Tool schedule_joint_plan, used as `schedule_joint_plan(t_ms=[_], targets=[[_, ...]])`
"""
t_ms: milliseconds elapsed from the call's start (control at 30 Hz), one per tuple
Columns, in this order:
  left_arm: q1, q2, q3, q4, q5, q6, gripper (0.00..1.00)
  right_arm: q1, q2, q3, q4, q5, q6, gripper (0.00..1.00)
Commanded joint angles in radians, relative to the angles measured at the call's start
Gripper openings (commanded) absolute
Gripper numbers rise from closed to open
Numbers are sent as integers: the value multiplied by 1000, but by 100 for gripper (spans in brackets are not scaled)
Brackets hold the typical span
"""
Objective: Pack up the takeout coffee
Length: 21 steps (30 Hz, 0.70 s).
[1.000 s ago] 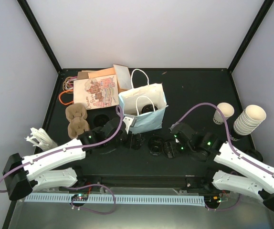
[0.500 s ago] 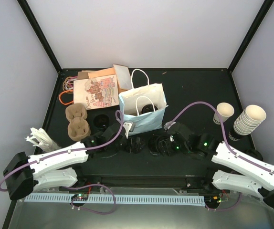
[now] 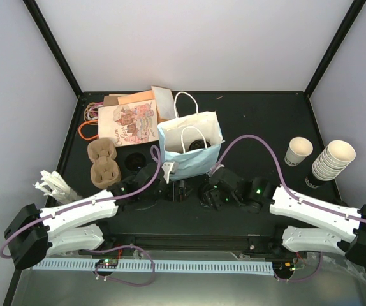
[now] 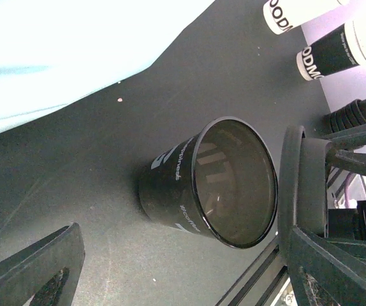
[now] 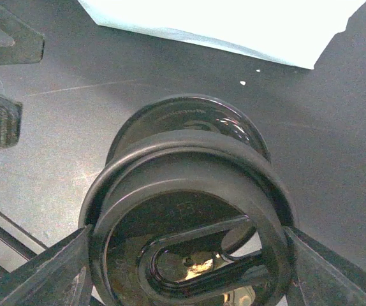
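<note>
Holding the round black plastic lid (image 5: 189, 185) tight, the right gripper (image 5: 189, 252) hangs just by the upright black paper cup (image 4: 173, 185), before the open left gripper (image 4: 186, 277).

Top cam: high, looks down over whole table (image 3: 259, 121). Wrist cams: low, v. close, both catch blue bag (image 4: 55, 57).
</note>
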Motion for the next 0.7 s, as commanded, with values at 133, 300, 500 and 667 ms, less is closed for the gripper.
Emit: schedule_joint_plan(t_ms=[133, 300, 500, 667], targets=[[14, -6, -3, 58, 35, -9, 89, 25, 22, 32, 20, 80, -14, 77], [18, 6, -3, 71, 45, -10, 89, 25, 30, 38, 24, 82, -29, 78], [26, 9, -8, 83, 53, -11, 87, 25, 67, 52, 3, 102, -38, 78], [32, 11, -9, 93, 66, -11, 84, 25, 105, 71, 4, 92, -54, 78]])
